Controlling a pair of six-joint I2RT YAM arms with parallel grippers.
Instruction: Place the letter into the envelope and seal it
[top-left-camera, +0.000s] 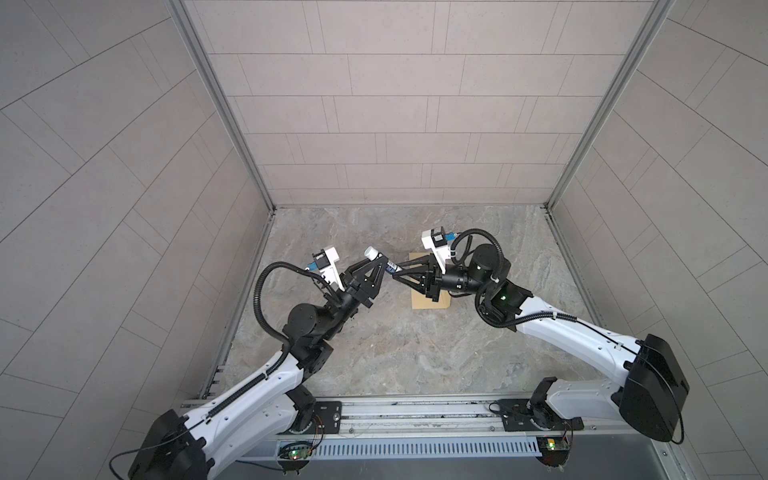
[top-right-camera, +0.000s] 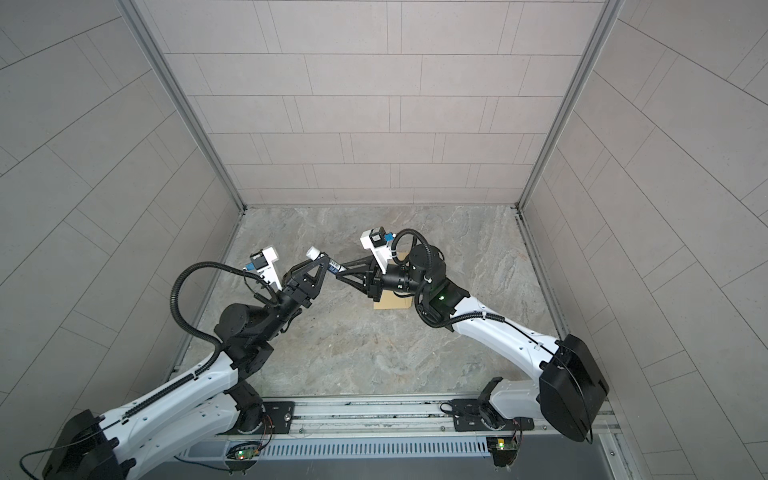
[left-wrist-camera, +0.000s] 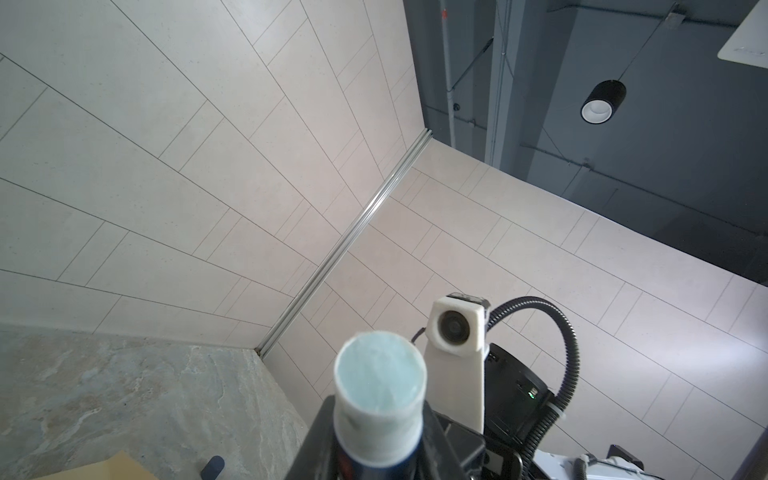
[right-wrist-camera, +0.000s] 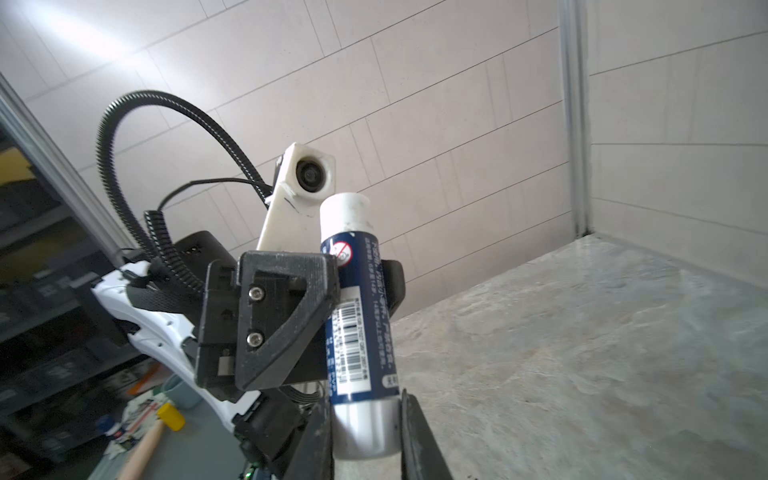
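— Glue stick fills the left wrist view, uncapped, pale blue glue face toward the lens. Who has it?

— Both. The left gripper is clamped on the dark blue labelled barrel (barcode readable in the right wrist view). The right gripper is closed on the silver bottom end, one finger pressed on either side.

— Height?

— Off the table, held in the air between the two arms, which meet tip to tip near the middle in both top views. The stick is tilted, white nozzle end sticking out past the left fingers, away from the right arm.

— Envelope?

— Envelope lies flat on the marble-pattern table, under the right gripper and wrist, mostly covered by them in both top views. Only its near corner and a strip at the far edge show. Neither gripper touches it. One tan corner also peeks into the left wrist view.

— Flap?

— Cannot tell (arm in the way).

— Anything else down there?

— Small dark blue object on the table just beside that envelope corner, too cropped to name.
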